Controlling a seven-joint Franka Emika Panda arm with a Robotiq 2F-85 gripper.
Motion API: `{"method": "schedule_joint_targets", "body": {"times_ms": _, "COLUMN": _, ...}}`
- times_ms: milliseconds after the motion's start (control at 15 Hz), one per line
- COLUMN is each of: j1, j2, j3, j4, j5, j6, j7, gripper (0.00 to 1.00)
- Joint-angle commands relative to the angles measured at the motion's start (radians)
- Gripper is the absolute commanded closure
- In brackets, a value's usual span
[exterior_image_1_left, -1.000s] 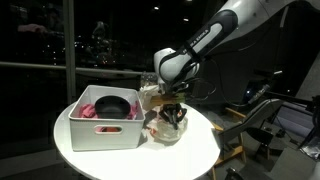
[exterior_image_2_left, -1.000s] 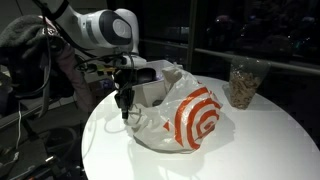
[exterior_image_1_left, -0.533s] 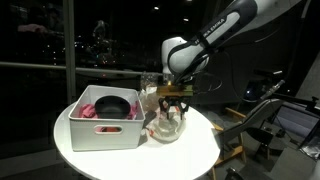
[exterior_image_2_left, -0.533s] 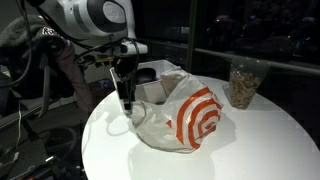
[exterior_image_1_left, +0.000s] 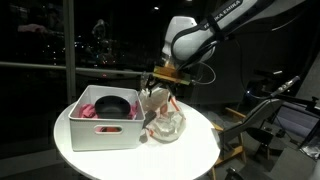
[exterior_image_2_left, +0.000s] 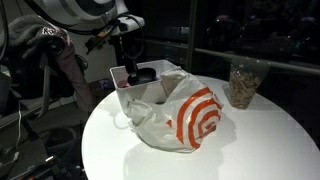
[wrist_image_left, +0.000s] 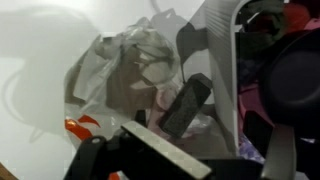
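- Night-dark windows stand behind a round white desk, with dim furniture off to the sides.
- My end effector hangs above the desk with its jaws spread wide and nothing between them. In the wrist view both dark fingers show with nothing held between them.
- Directly under it lies a plastic bag, white with a red ring pattern. It is slumped on the desk and rests against the side of a white bin.
- The bag shows in both exterior views. Its crumpled, loose mouth faces up at my wrist camera.
- The wrist view is blurred, so I cannot say for sure what the bag holds. It bulges as though something fills it.
- I judge it light, thin and slippery. The film will crush and slide instead of resisting, and it could tear on a hard pinch.
- The best hold looks like the bunched folds at the top near the bin, where layers gather. The smooth printed flank would likely slip.
- The bin carries a black bowl on pink cloth.
- A clear cup of brownish bits stands well apart, at the far edge of the desk.
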Motion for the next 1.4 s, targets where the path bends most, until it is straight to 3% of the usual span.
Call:
{"method": "schedule_joint_targets", "body": {"times_ms": 0, "j1": -0.01, "j2": 0.006, "j3": 0.033, "j4": -0.013, "j5": 0.084, "j6": 0.158, "j7": -0.169, "gripper": 0.0}}
{"method": "schedule_joint_targets", "body": {"times_ms": 533, "j1": 0.033, "j2": 0.13, "j3": 0.112, "j4": 0.08, "j5": 0.145, "j6": 0.256, "j7": -0.449, "gripper": 0.0}}
{"method": "schedule_joint_targets", "body": {"times_ms": 933, "j1": 0.121, "j2": 0.342, "j3": 0.005, "j4": 0.242, "j5": -0.099, "j6": 0.25, "j7": -0.361, "gripper": 0.0}}
{"method": "schedule_joint_targets", "body": {"times_ms": 1333, "j1": 0.197, "j2": 0.515, "j3": -0.082, "j4": 0.411, "j5": -0.02, "j6": 0.221, "j7": -0.288, "gripper": 0.0}}
